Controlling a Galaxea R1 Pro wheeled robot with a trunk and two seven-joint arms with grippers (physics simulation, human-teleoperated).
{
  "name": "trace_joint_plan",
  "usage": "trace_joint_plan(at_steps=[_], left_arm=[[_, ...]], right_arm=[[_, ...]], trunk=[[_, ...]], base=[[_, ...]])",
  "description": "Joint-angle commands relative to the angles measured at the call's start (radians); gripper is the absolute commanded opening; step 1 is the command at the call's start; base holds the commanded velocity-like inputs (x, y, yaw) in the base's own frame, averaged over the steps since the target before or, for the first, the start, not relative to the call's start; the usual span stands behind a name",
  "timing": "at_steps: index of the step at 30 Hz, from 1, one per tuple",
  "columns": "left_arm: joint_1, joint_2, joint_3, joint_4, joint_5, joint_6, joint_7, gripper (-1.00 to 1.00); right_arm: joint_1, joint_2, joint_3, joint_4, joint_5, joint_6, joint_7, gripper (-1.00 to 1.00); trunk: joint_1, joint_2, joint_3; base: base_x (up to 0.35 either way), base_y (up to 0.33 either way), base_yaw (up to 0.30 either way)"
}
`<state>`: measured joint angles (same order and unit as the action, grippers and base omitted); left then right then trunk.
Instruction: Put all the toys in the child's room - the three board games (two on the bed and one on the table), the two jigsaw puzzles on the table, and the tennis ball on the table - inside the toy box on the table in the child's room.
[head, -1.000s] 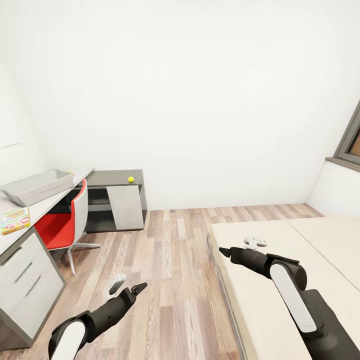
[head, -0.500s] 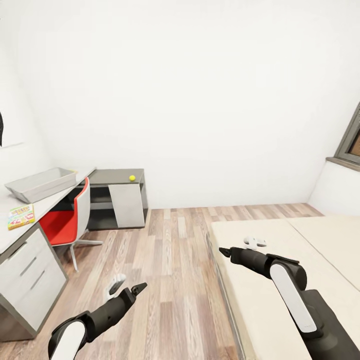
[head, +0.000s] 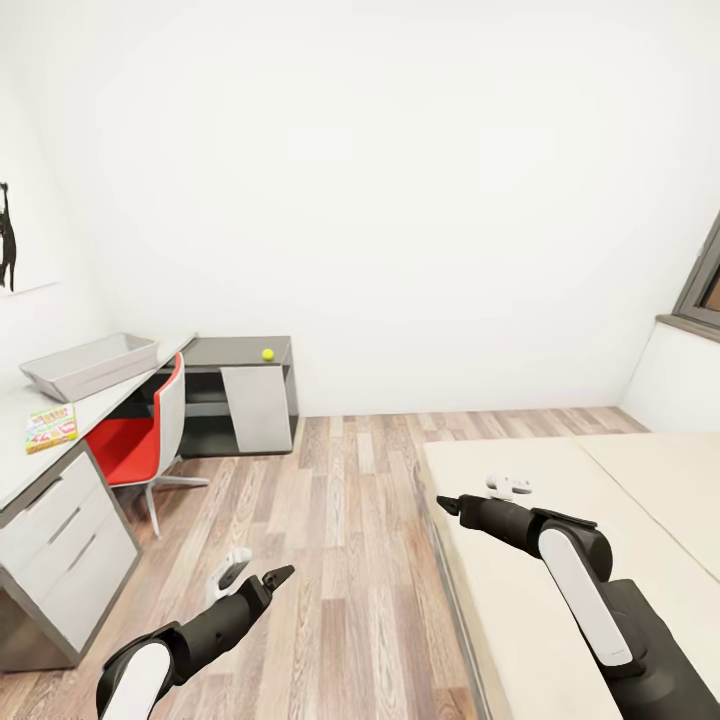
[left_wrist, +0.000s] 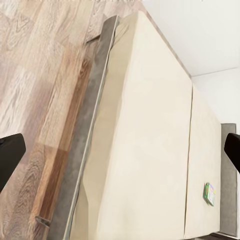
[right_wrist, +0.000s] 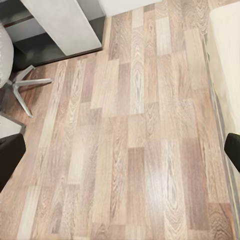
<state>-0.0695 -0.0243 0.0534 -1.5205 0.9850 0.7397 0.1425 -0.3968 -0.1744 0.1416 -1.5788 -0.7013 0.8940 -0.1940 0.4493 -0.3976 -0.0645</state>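
The light grey toy box (head: 90, 362) stands on the pale table (head: 25, 465) at the left. A small colourful flat box (head: 52, 427) lies on the table in front of it; I cannot tell whether it is a game or a puzzle. A yellow tennis ball (head: 268, 354) rests on the lower dark grey desk (head: 235, 352) by the far wall. The beige bed (head: 520, 580) fills the right. The left wrist view has a green board game (left_wrist: 209, 194) near the bed's headboard. My left gripper (head: 258, 572) hangs open over the floor. My right gripper (head: 478, 495) is open above the bed's left edge.
A red and white swivel chair (head: 140, 440) is tucked under the table. Grey drawers (head: 60, 550) close off the table's near end. Wood-plank floor (head: 350, 540) runs between table and bed. A dark-framed window (head: 700, 285) is at the right.
The whole picture has shifted right, so the camera has turned left; a black wall picture now shows at the left edge. Both arms keep the same pose.
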Motion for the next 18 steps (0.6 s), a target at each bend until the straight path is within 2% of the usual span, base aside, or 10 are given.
trace_joint_plan(at_steps=[1,10,18], left_arm=[[-0.001,-0.001,0.002,-0.001,0.010,0.006,0.009,1.00],[-0.001,-0.001,0.002,-0.001,0.010,0.006,0.009,1.00],[-0.001,-0.001,0.002,-0.001,0.010,0.006,0.009,1.00]], right_arm=[[-0.001,-0.001,0.002,-0.001,-0.010,0.002,-0.011,1.00],[-0.001,0.000,0.003,-0.001,-0.010,0.002,-0.011,1.00],[-0.001,0.000,0.004,-0.001,-0.010,0.002,-0.010,1.00]], trunk=[[0.001,-0.002,-0.002],[0.001,-0.002,-0.002],[0.001,-0.002,-0.002]], base=[[-0.013,-0.006,0.151],[-0.007,-0.003,0.147],[-0.002,-0.001,0.054]])
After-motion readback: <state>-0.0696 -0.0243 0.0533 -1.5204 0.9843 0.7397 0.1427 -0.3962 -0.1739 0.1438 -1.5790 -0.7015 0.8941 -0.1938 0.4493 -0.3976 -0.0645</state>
